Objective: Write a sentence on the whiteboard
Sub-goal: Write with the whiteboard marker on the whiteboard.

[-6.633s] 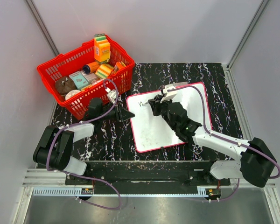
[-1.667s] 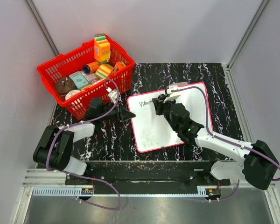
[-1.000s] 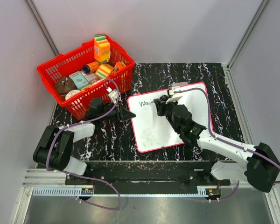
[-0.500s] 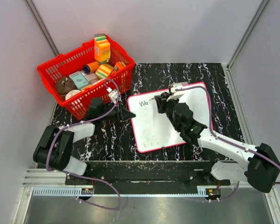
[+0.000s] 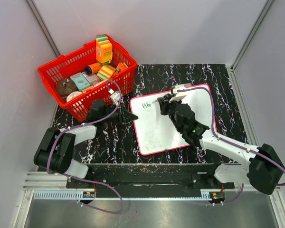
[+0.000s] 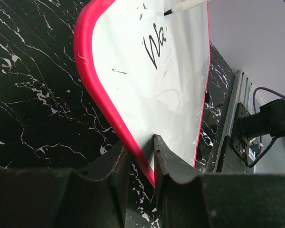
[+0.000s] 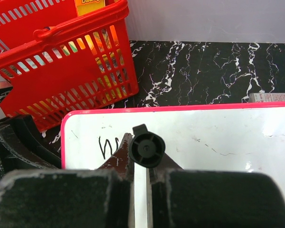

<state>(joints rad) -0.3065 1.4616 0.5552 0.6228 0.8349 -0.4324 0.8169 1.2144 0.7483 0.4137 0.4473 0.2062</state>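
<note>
- Black white-veined marble tabletop, walled by pale panels, carries all we count: one board, one marker, one basket, two arms.
- We see the right gripper with its two fingers closed tight on the single marker, which points down and away from the wrist camera.
- The marker's tip sits at the writing, two letters reading "Wa", near the board's far left corner.
- We see the left gripper with its fingers nearly together, pinching the red-pink frame on the board's left edge.
- The whiteboard is tilted up off the tabletop, a little askew, between the two arms and just right of the basket.
- The red basket stands at the far left corner; inside it we make out one orange carton standing upright, one teal box, one brown round item, and a few more packs we cannot count.
</note>
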